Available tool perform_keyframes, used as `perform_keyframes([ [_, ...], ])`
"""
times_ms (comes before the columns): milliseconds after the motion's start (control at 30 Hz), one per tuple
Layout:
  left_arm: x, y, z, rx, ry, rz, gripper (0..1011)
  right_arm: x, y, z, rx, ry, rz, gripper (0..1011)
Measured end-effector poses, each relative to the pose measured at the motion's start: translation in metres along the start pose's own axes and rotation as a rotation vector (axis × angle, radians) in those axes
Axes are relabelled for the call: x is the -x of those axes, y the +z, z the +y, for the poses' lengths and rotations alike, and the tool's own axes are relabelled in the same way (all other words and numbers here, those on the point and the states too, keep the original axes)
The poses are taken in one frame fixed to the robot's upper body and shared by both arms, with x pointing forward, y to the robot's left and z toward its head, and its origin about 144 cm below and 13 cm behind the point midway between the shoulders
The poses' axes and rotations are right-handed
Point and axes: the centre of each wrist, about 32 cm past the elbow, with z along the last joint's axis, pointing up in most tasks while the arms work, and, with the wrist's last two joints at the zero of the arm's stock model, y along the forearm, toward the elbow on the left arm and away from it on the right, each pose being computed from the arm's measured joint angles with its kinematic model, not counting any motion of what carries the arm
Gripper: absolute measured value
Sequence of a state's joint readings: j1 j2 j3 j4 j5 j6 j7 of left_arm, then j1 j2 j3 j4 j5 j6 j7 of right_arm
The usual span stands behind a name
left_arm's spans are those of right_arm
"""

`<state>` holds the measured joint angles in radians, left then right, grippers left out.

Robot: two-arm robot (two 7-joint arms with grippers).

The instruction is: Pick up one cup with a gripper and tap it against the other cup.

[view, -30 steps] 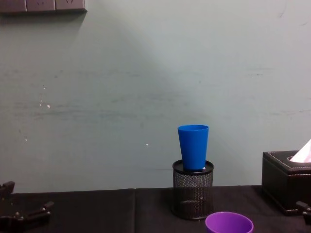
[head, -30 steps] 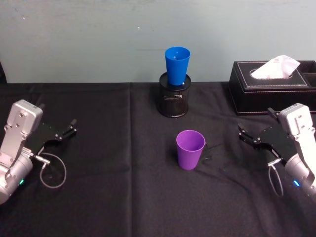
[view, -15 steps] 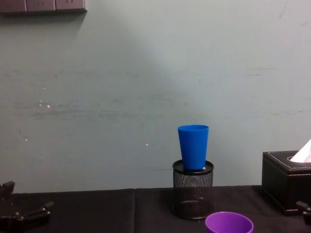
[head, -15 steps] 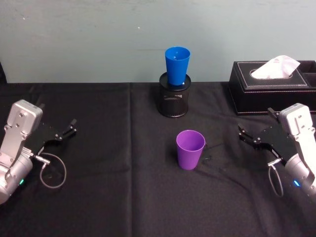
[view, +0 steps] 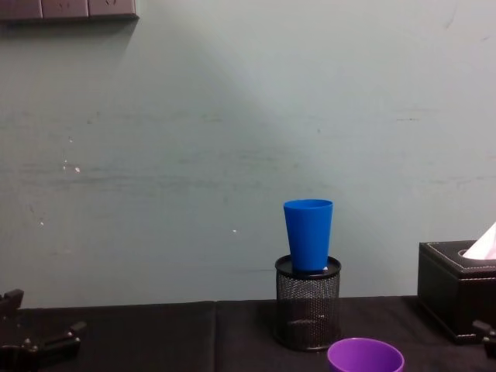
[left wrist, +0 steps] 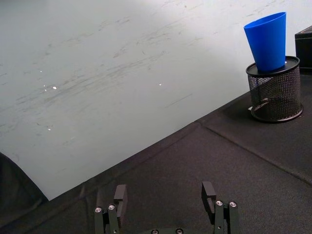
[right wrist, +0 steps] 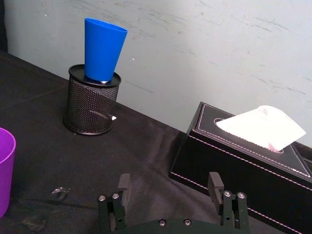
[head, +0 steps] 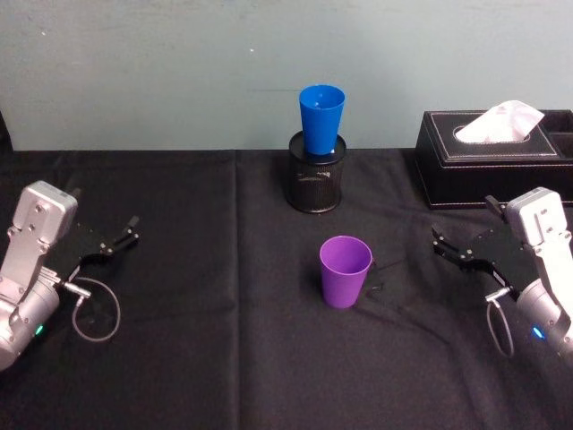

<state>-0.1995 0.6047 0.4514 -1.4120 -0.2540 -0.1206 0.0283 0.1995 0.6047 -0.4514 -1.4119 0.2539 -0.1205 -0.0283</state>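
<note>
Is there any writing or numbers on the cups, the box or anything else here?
No text can be read anywhere.
The small white tag on the black mesh pen holder: too small to read.
On the purple cup, blue cup and black tissue box: no writing.
On the left gripper and right gripper, both open at the table's sides: no readable marks.

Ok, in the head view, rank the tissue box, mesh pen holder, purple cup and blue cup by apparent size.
1. tissue box, clearly largest.
2. mesh pen holder.
3. purple cup and blue cup look alike; purple sits nearer the camera, so unranked.
</note>
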Motion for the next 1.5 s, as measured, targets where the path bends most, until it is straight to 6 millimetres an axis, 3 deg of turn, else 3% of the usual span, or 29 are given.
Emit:
perform_keyframes([
  [433, 0.000, 0.000, 0.000, 0.000, 0.000, 0.000, 1000, -0.001, 0.013, -0.001, -0.057, -0.004, 0.031, 1000],
  [767, 0.000, 0.000, 0.000, 0.000, 0.000, 0.000, 1000, -0.004, 0.020, -0.020, -0.112, 0.090, 0.107, 1000],
  [1167, 0.000, 0.000, 0.000, 0.000, 0.000, 0.000, 1000, -0.005, 0.002, -0.048, -0.132, 0.346, 0.145, 1002],
  [1500, 0.000, 0.000, 0.000, 0.000, 0.000, 0.000, 1000, 0.005, -0.011, -0.042, -0.111, 0.452, 0.157, 1000],
])
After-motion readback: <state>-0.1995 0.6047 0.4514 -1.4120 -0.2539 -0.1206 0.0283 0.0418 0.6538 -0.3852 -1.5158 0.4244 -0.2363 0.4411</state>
